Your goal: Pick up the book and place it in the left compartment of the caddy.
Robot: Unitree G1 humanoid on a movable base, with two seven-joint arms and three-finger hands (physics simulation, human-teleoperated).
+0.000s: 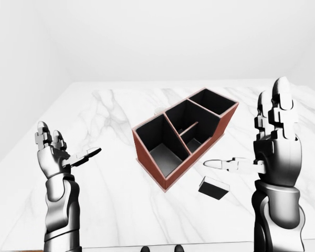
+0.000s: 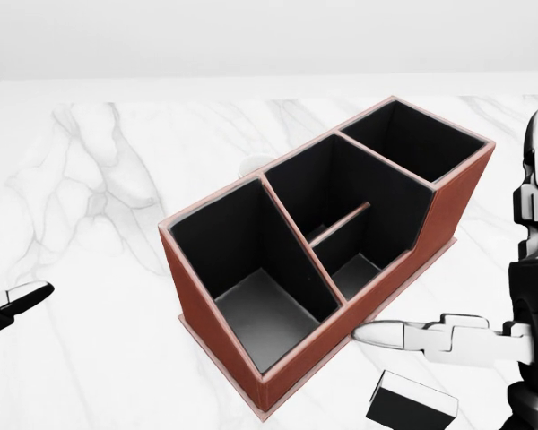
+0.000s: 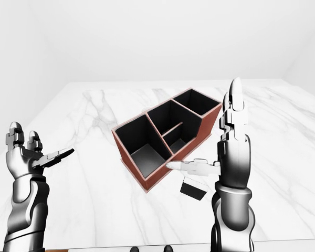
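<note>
A white marble table (image 1: 110,205) with grey veins carries a reddish-brown caddy (image 2: 448,206) with a matte black lining, set at an angle. Its large left compartment (image 2: 255,305) shows only its bare dark floor; the divided middle section and the far right compartment also look empty. The book (image 1: 214,187), a small dark block with a pale edge, stands on edge on the marble just right of the caddy's near end, outside it. The right hand (image 1: 275,134) stands upright above the book, fingers straight up, thumb pointing left toward the caddy, holding nothing. The left hand (image 1: 52,152) is raised well left, fingers spread, empty.
</note>
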